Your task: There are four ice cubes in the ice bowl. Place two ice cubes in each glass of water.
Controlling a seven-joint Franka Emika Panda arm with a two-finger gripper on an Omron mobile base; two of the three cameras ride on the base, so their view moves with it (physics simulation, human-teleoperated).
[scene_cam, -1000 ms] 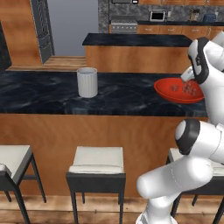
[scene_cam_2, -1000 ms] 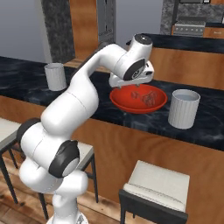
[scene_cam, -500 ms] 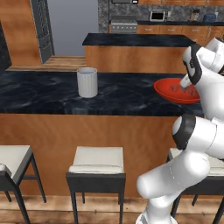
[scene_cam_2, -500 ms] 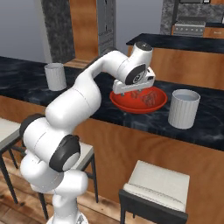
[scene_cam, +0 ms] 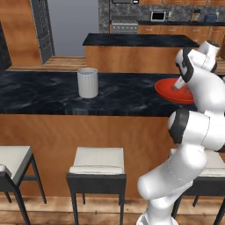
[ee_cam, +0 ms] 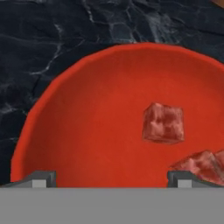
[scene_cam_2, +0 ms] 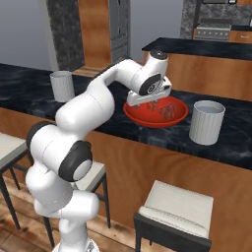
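While the arm hides much of the ice bowl from the left, the end effector hangs wide open and empty above its ice cubes.

The white arm rises from the lower left of the right base view, bends at a dark elbow joint, then reaches up and right to the frame's centre, where the wrist turns downward. The gripper hangs below it, pointing down. In the hand view its two dark fingertips stand far apart at the bottom corners, jaws spread wide with nothing between them. In the left base view the arm stacks up along the right edge
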